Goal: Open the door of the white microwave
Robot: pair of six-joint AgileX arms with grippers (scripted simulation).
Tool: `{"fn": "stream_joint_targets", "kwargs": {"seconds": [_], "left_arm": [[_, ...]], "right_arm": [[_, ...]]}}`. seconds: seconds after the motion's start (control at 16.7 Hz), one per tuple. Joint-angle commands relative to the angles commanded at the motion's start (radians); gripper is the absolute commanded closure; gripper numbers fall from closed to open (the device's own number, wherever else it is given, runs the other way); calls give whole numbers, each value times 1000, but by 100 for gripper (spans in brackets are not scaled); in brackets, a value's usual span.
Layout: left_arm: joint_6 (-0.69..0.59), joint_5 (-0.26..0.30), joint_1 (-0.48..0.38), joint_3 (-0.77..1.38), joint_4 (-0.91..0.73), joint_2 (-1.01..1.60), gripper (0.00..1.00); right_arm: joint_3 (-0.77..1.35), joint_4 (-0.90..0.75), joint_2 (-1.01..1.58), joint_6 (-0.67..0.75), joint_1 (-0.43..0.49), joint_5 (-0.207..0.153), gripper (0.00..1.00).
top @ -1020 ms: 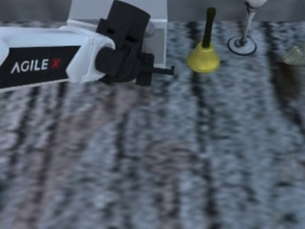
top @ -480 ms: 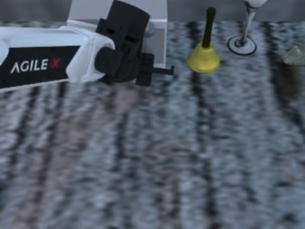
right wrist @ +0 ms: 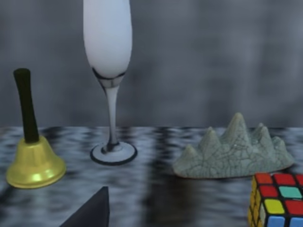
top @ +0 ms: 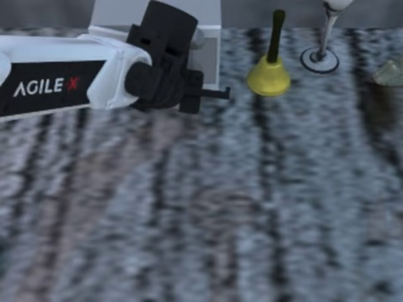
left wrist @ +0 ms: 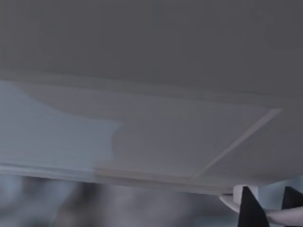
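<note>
The white microwave (top: 157, 14) stands at the back left of the table, largely covered by my left arm. In the left wrist view its door (left wrist: 156, 137) fills the picture, and the white bar handle (left wrist: 277, 216) runs between my two dark fingertips. My left gripper (top: 217, 93) (left wrist: 270, 210) is at the microwave's front right corner, shut on that handle. My right arm is out of the top view. Only one dark finger (right wrist: 97, 208) of it shows in its wrist view, with nothing held.
A yellow bell with a black handle (top: 269, 74) (right wrist: 34, 163) stands right of the microwave. Beyond it are a white wine glass (top: 320, 58) (right wrist: 112, 151) and a grey-green ridged ornament (top: 390, 72) (right wrist: 234, 151). A Rubik's cube (right wrist: 277, 201) lies near my right gripper.
</note>
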Motion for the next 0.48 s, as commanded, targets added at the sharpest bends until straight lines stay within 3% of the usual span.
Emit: {"fn": "stream_joint_targets", "kwargs": {"seconds": [0.48], "left_arm": [[59,38,22,-55,25,-36,100]], "right_arm": [[0,0,0,0,0,0,0]]}}
